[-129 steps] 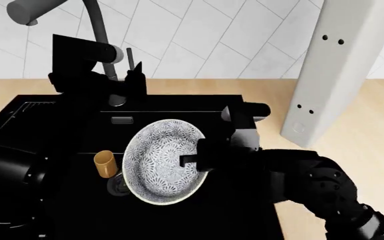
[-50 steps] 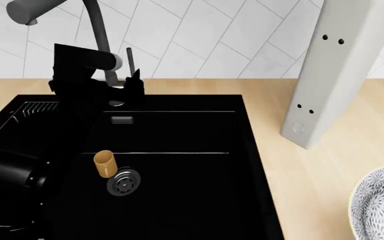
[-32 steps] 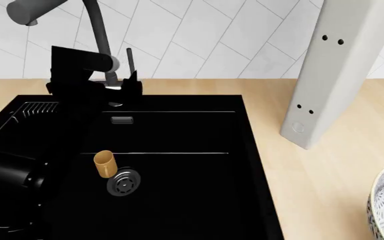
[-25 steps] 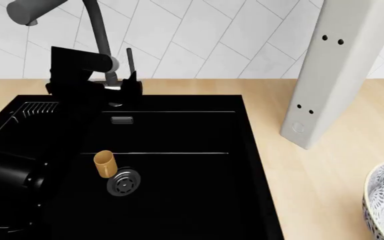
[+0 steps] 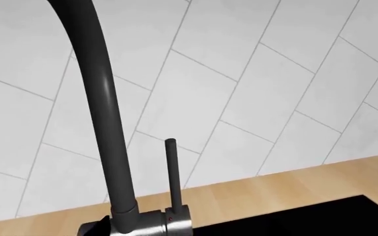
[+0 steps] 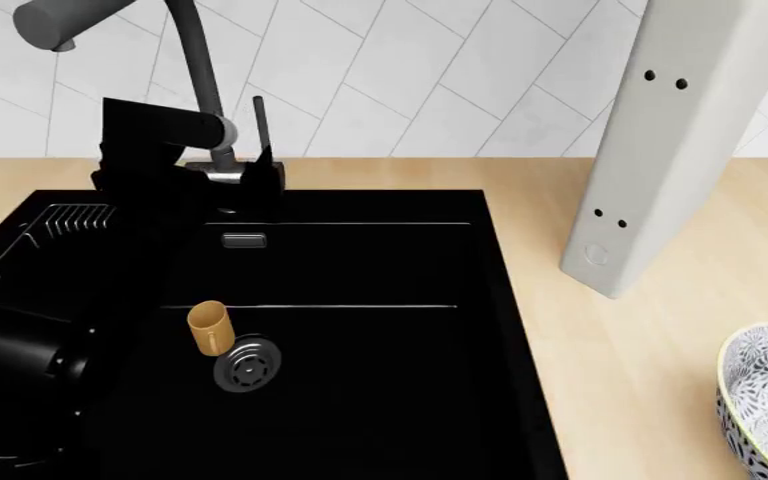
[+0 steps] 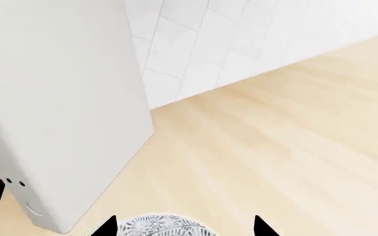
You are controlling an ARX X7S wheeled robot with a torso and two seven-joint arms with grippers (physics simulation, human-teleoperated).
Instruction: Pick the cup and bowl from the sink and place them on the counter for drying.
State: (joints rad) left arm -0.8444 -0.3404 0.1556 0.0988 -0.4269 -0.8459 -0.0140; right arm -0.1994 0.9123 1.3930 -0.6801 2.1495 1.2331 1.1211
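The tan-orange cup [image 6: 208, 328] stands upright in the black sink [image 6: 357, 400], beside the round drain [image 6: 247, 362]. The speckled white bowl [image 6: 764, 400] sits on the beige counter [image 6: 624, 350] at the right edge of the head view, partly cut off. In the right wrist view my right gripper [image 7: 185, 228] is open, its two fingertips far apart on either side of the bowl's rim [image 7: 163, 225]. My left gripper [image 6: 261, 170] hovers at the faucet base, well behind the cup; I cannot make out its jaws.
The dark gooseneck faucet [image 6: 197, 60] and its lever [image 5: 171, 167] stand right in front of my left gripper. A tall white panel [image 6: 664, 140] rises from the counter to the right of the sink. A wire rack [image 6: 77, 212] lies at the sink's left.
The bowl has gone from the sink to the counter at the far right; in the last half second it slid slightly back into view. The cup has not moved.
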